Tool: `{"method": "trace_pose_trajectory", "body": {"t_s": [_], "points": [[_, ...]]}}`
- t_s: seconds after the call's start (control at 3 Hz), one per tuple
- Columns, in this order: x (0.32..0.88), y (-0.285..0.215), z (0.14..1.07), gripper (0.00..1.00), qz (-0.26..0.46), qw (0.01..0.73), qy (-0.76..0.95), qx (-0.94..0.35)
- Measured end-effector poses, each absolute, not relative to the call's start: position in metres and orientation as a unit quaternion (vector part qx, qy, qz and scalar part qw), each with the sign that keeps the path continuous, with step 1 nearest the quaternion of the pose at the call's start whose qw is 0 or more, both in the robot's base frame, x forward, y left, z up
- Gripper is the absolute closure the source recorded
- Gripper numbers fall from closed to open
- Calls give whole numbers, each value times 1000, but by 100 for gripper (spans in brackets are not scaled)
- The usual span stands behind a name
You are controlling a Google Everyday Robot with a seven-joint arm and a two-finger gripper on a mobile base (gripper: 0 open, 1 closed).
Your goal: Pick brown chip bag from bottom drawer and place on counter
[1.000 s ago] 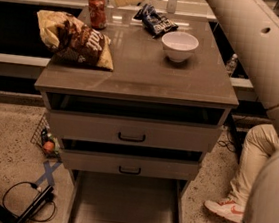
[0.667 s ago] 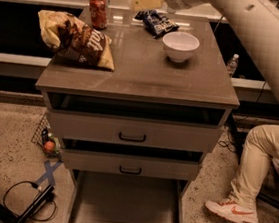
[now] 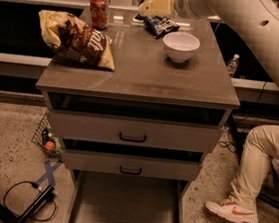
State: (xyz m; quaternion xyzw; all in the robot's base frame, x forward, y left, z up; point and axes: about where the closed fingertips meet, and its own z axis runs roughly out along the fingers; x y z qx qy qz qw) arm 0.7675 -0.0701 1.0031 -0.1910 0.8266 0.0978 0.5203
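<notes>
The brown chip bag (image 3: 79,40) lies crinkled on the left part of the counter (image 3: 144,74), free of the gripper. The bottom drawer (image 3: 126,205) is pulled out at the foot of the cabinet and its flat grey floor shows nothing in it. My gripper (image 3: 152,7) hangs over the back edge of the counter, right of the bag and just above the dark blue snack bag (image 3: 161,25). It holds nothing. My pale arm (image 3: 250,20) comes in from the upper right.
A red can (image 3: 98,11) stands at the counter's back left. A white bowl (image 3: 180,46) sits at the back right. The two upper drawers (image 3: 133,131) stand slightly ajar. A seated person's leg and sneaker (image 3: 245,176) are at the right. A basket (image 3: 45,140) and cables (image 3: 29,196) are on the floor at the left.
My gripper has moved right along the counter's back edge, away from the chip bag. The arm has swung up out of the right foreground. The bag has not moved.
</notes>
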Motion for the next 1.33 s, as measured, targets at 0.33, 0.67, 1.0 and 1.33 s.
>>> {"method": "trace_pose_trajectory", "body": {"t_s": [0.33,0.67,1.0,1.33], "points": [[764,-103,1021,0,97,549,819,-136],[744,-143,1047,0,88,583,804,-77],[716,-173,1069,0,86,617,781,-34],[712,-175,1072,0,97,622,777,-19]]}}
